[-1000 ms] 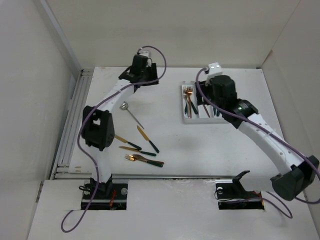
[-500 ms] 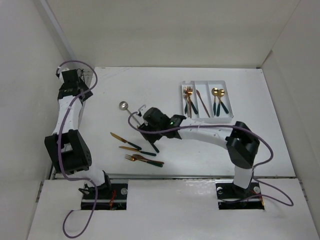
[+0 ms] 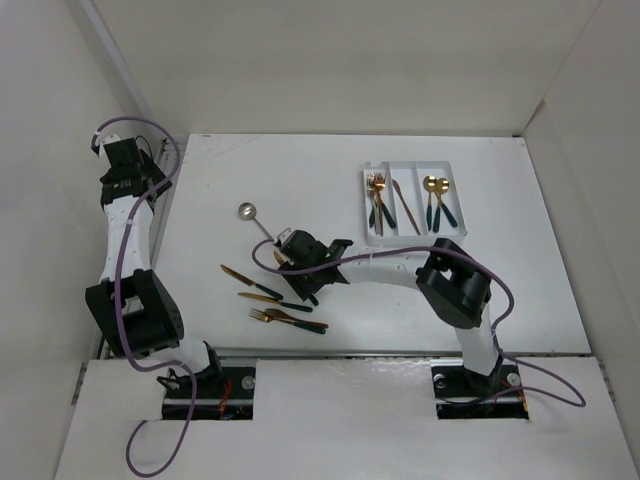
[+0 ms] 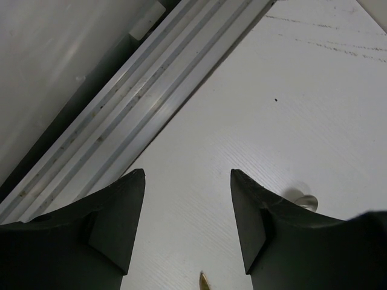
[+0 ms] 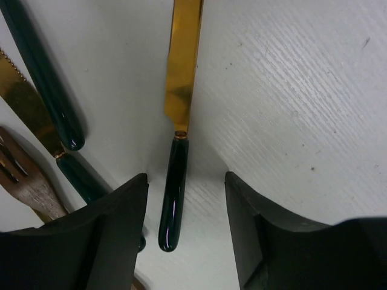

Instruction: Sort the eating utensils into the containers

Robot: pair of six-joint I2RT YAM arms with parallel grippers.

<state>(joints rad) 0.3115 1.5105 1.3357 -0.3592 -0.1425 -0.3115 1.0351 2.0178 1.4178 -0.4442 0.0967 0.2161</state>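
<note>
My right gripper (image 3: 298,268) is open, low over the loose utensils. In the right wrist view its jaws (image 5: 184,181) straddle the dark handle of a gold-bladed knife (image 5: 175,193) without touching it; the same knife shows from above (image 3: 303,288). Two more knives (image 3: 243,277) (image 3: 266,298), forks (image 3: 288,320) and a silver spoon (image 3: 248,211) lie on the table. The white tray (image 3: 408,233) holds forks, one knife and two gold spoons in separate compartments. My left gripper (image 3: 128,172) is open and empty (image 4: 187,175) at the far left.
An aluminium rail (image 4: 139,109) runs along the table's left edge under my left gripper. Beside my right jaws lie another dark handle (image 5: 42,78), a serrated knife (image 5: 24,99) and a fork (image 5: 30,181). White walls enclose the table.
My right arm swung from the tray to the loose utensils and lowered around the knife handle. My left arm swung from the back middle to the far left edge.
</note>
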